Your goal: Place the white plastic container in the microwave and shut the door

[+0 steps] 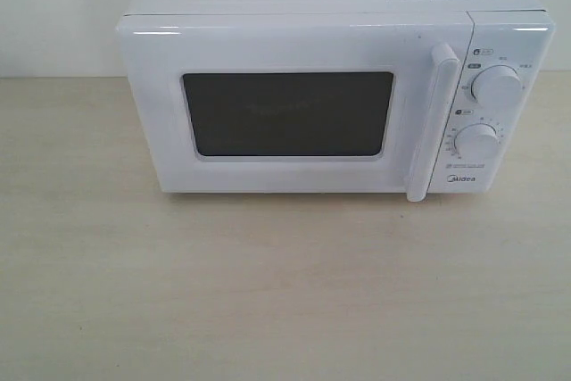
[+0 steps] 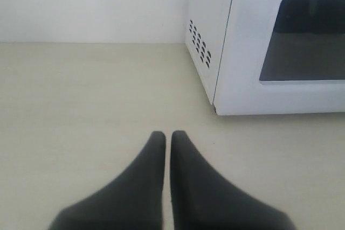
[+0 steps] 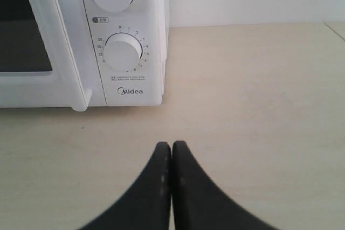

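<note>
Microwave: the boxy white Midea microwave point(image 1: 303, 86) stands in the upper middle of the exterior view on the pale wood-grain counter point(image 1: 268, 292). Its front faces the camera, probably so that both arms can reach it.
Door: the white side-hinged door point(image 1: 169, 104) with a dark rectangular window lies flush with the body, so it looks closed. Its long white vertical handle point(image 1: 431, 122) is right of centre, just beside the two round white dials point(image 1: 497, 86).
Container: the white plastic container shows in no view, and the window is too dark to tell if it is inside.
Left end effector point(image 2: 167, 134): black fingers drawn together with only a thin slit, pinching nothing, low over the counter near the microwave's vented side point(image 2: 199, 44).
Right end effector point(image 3: 171, 146): fingers pressed together, empty, over the counter in front of the dial panel.
Judgement: both arms sit apart from the microwave, likely to leave the door's swing free. Whether the task is finished or not begun, the pictures cannot decide.
</note>
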Robot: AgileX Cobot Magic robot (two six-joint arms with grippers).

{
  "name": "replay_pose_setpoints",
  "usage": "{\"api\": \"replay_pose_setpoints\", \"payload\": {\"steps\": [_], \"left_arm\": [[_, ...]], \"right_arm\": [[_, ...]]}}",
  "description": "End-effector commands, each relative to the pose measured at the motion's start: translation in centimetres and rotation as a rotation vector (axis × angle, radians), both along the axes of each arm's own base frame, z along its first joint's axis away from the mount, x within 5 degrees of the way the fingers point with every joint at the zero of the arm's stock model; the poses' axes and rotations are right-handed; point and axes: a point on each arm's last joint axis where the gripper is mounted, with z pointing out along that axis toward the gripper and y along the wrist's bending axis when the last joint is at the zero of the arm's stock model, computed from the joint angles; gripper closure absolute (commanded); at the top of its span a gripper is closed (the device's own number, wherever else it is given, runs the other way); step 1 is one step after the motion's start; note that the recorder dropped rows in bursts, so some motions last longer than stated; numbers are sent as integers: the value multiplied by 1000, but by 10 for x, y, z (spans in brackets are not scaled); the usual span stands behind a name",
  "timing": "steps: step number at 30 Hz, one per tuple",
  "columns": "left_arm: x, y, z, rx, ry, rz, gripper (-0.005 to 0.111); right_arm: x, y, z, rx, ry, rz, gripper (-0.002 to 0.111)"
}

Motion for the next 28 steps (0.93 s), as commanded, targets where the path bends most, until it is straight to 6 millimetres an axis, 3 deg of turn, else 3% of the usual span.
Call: {"api": "replay_pose_setpoints", "payload": {"steps": [1,28], "left_arm": [[0,0,-1,-6,0,5,102],[0,1,-1,-6,2,23,102]], "right_arm": [[0,0,1,-2,-16,0,109],[0,0,0,-3,-4,0,109]]}}
